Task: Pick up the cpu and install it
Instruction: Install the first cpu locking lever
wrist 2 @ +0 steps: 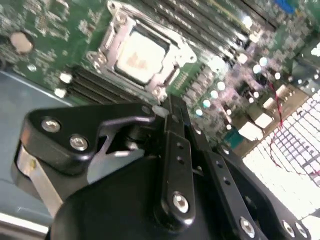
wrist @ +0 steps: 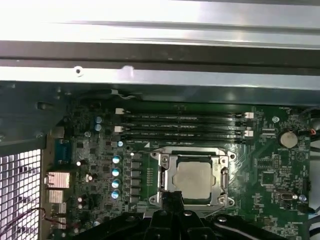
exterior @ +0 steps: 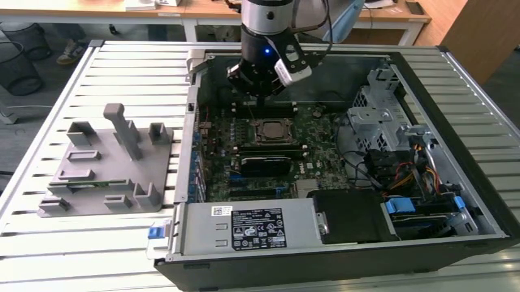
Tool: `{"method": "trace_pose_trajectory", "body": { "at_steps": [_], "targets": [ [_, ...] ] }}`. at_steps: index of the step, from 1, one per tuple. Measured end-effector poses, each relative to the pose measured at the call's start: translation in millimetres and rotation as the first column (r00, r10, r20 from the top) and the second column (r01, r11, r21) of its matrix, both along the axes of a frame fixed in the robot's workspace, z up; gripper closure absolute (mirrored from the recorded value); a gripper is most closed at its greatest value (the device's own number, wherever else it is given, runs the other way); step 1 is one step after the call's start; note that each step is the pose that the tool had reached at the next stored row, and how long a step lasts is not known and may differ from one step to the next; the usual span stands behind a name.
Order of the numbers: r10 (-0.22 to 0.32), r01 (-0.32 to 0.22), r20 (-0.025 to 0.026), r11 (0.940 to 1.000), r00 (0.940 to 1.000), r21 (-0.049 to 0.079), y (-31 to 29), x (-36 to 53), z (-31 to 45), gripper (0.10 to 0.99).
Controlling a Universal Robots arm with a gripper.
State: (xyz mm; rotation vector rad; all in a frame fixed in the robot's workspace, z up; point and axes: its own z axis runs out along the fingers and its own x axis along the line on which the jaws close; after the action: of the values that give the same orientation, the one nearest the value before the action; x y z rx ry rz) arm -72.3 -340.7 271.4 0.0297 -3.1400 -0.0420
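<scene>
Judged from the layout, well along. Cpu (exterior: pixel 269 132) no longer to be picked up: lying flat in the socket frame (wrist: pixel 163 172) on the green board (exterior: pixel 317 146), silvery top upward, inside the open computer case (exterior: pixel 195 79). Same in both wrist views: pale square (wrist: pixel 194 180) bounded by the metal frame on all four sides, square to it, no tilt or lifted corner to be made out (wrist 2: pixel 141 59). Frame edges appearing to lap over the chip's rim; whether latched down, impossible to tell. Nothing resembling a chip on the grey fixture block (exterior: pixel 106 176) out on the slatted table (exterior: pixel 122 79), at the exterior view's left. Left to settle, as a judgement only: whether the seating is true and the frame secured.

Arm reaching down into the case from the far side, wrist roughly vertical, claw (exterior: pixel 258 97) pointing at the board. Hanging above the board beside the socket, on its memory-slot side (wrist: pixel 182 125), apart from the chip and not touching it. In the first wrist view, claw tip (wrist: pixel 172 197) overlapping the frame's near edge. In the second wrist view, black fingers drawn together to a narrow tip (wrist 2: pixel 167 105), with nothing between them: closed and empty, as far as can be seen.
</scene>
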Motion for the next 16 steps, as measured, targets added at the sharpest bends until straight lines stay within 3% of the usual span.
{"method": "trace_pose_trajectory", "body": {
  "at_steps": [8,16],
  "targets": [
    [0.001,-0.001,0.003,1.0,1.0,0.0,0.0,-20.8,-5.5,0.98],
    [0.001,-0.001,0.0043,1.0,1.0,0.0,3.0,-30.6,-8.3,0.98]
  ]
}}
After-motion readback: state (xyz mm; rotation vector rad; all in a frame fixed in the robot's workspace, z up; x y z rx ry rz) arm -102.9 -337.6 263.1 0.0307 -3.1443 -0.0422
